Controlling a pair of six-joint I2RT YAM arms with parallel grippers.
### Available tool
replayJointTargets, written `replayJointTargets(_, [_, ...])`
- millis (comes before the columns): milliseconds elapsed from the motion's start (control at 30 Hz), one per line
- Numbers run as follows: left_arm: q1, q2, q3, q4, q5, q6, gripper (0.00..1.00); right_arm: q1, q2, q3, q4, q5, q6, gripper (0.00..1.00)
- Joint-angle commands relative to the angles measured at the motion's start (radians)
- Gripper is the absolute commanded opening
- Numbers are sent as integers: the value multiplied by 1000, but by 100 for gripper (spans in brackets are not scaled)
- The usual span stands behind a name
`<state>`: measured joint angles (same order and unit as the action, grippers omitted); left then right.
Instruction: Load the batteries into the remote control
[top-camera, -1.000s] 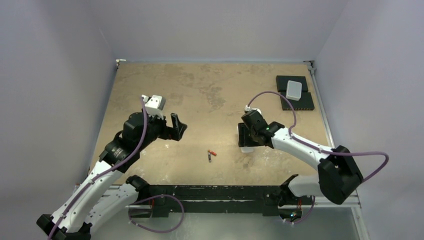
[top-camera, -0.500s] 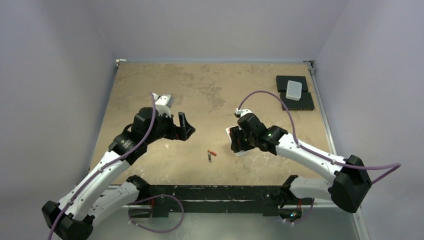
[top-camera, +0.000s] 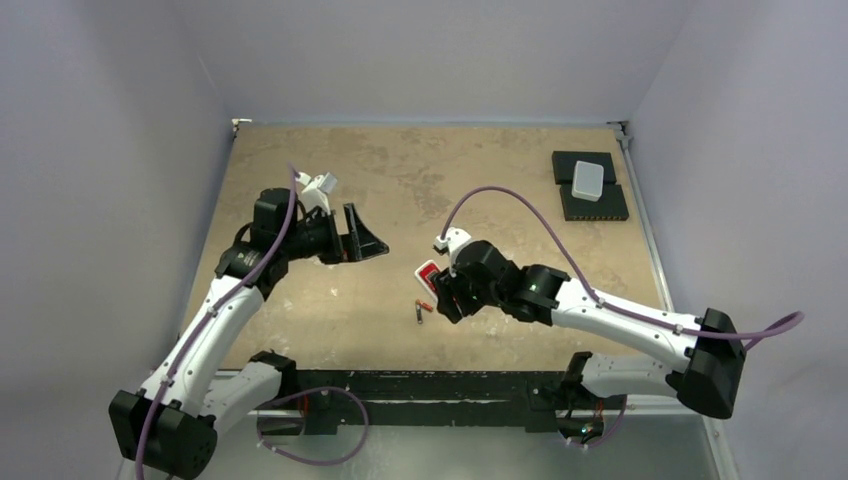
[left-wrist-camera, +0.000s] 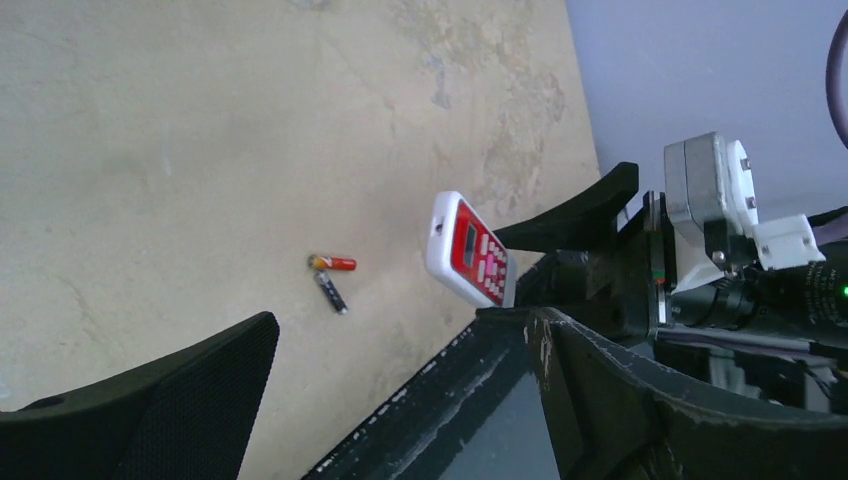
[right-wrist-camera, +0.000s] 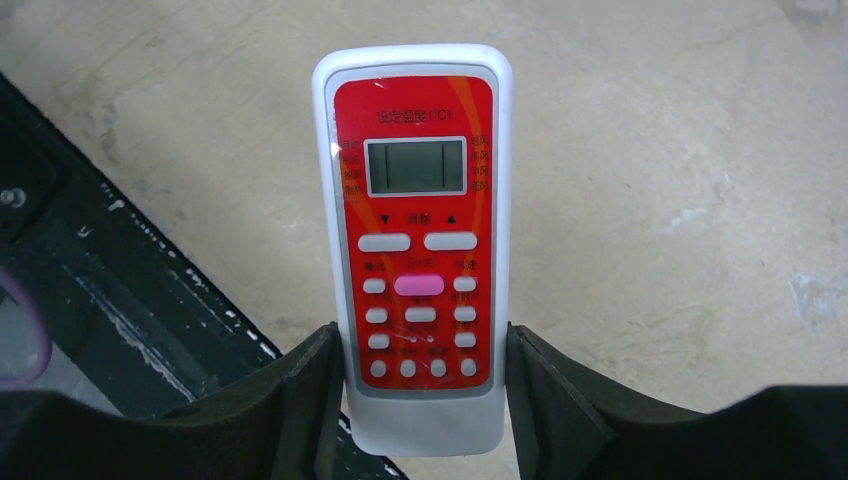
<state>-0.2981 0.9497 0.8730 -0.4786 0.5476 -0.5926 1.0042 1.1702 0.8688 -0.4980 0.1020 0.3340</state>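
Over the table (top-camera: 420, 170), right end effector (right-wrist-camera: 423, 395) clamps remote control (right-wrist-camera: 418, 230).

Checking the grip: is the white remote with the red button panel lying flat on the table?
No: the right gripper clamps the red-faced white remote by its sides, above the tan tabletop.

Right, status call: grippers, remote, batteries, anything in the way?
Left gripper open, empty. Right gripper shut on white slab remote, red button panel. Two small batteries, one dark, one red-orange, lying loose on tan table. Nothing covering them.

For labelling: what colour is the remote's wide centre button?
Pink button on the remote; clearest in right wrist view.
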Motion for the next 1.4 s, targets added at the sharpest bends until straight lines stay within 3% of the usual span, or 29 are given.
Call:
replayJointTargets(0, [28, 34, -3, 2, 248, -32, 96, 62, -44, 40, 107, -8, -109, 0])
replayJointTargets(567, [29, -29, -130, 14, 381, -87, 84, 241, 44, 150, 171, 43, -270, 0])
replayJointTargets(767, [29, -58, -165, 18, 406, -95, 68, 252, 45, 149, 198, 48, -271, 0])
replayJointTargets(1067, [28, -85, -205, 49, 444, -115, 52, 267, 58, 152, 205, 62, -263, 0])
replayJointTargets(1233, [29, -86, -213, 57, 451, -115, 37, 274, 66, 160, 200, 62, -261, 0])
replayJointTargets(1367, [28, -83, -219, 69, 453, -117, 17, 278, 66, 159, 201, 57, -259, 0])
